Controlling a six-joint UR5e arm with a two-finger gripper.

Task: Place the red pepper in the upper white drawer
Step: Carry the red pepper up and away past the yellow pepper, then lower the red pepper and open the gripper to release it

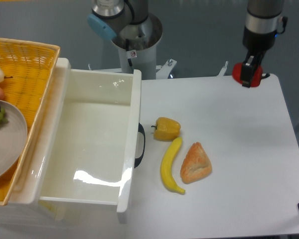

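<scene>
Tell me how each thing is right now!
gripper: shut on the red pepper
red pepper: held up in the air
upper white drawer: pulled open, nothing inside
yellow pepper: lying on the table
banana: lying on the table
pastry: lying beside the banana

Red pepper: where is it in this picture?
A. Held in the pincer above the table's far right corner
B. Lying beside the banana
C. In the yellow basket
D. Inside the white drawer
A: the red pepper sits gripped in the pincer, far from the empty white drawer.
</scene>
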